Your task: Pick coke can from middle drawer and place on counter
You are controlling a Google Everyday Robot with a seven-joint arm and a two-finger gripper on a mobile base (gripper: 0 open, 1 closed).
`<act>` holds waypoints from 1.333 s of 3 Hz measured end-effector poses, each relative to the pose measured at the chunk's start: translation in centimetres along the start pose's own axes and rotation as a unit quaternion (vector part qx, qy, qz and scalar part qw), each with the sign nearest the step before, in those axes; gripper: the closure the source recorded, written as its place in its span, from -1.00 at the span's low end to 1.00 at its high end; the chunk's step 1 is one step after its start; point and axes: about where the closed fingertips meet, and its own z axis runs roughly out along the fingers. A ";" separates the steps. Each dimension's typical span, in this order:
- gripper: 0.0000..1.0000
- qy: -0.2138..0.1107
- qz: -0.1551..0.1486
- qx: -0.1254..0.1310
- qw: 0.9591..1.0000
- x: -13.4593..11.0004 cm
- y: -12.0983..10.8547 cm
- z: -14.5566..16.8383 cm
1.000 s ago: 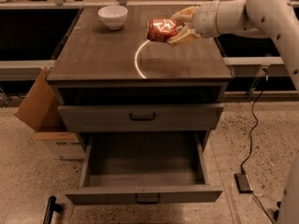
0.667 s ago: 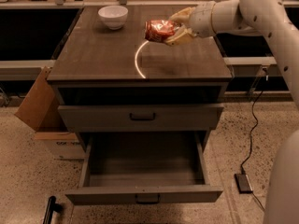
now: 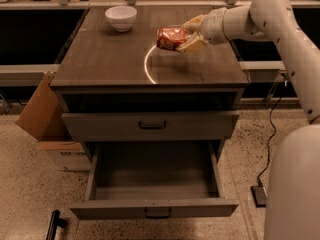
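The coke can (image 3: 169,38), red with white lettering, is held on its side in my gripper (image 3: 186,35), which is starting to open. The can hangs a little above the counter (image 3: 110,59), near the top of the white arc (image 3: 148,66), on the right half of the cabinet top. My white arm reaches in from the right. Below, the middle drawer (image 3: 155,184) is pulled out and its grey inner box shows nothing inside. Another grey drawer front (image 3: 150,125) above it is closed.
A white bowl (image 3: 121,18) stands at the counter's back left. A cardboard box (image 3: 42,115) leans on the floor to the left of the cabinet. A black cable and plug (image 3: 260,194) lie on the floor at right. A dark object (image 3: 52,224) lies at bottom left.
My gripper has carried the can a little further left over the counter, towards the arc. The drawers and the bowl have not moved.
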 end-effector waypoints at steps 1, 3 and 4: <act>0.25 0.010 0.006 -0.005 1.000 1.2 -0.3 0.7; -0.69 0.021 0.014 -0.010 1.000 3.4 -1.1 1.5; -1.00 0.020 0.019 -0.002 1.000 4.1 -1.7 0.8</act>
